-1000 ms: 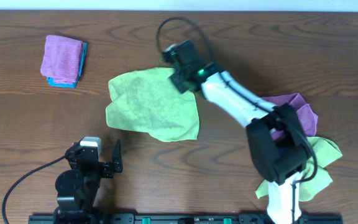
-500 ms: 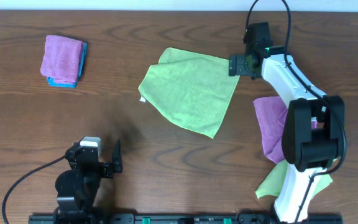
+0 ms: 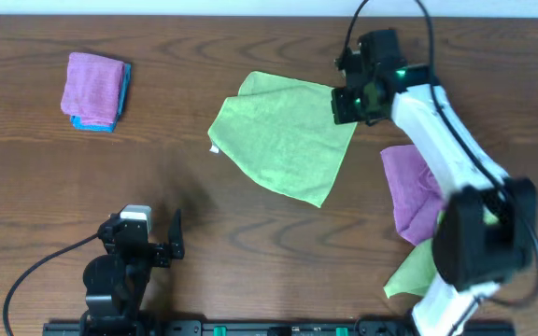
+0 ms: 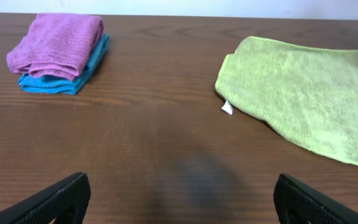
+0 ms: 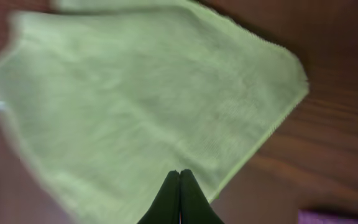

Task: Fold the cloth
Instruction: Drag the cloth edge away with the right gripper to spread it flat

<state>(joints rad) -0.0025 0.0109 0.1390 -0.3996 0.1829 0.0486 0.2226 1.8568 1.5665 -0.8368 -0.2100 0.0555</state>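
Lower left of the overhead frame, the left end effector (image 4: 180,179) sits wide open above the table (image 3: 250,243). Mid-frame, the cloth (image 3: 283,140) lies spread flat (white tag (image 4: 227,107) at its left corner). At its upper right corner the right end effector (image 3: 348,101) hovers, fingers pressed together; whether they pinch fabric is unclear. Upper left sits a folded purple-and-blue stack (image 3: 94,91).

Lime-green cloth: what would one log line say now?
lime-green cloth: spread out, unfolded | right gripper: shut at its edge | left gripper: open, empty
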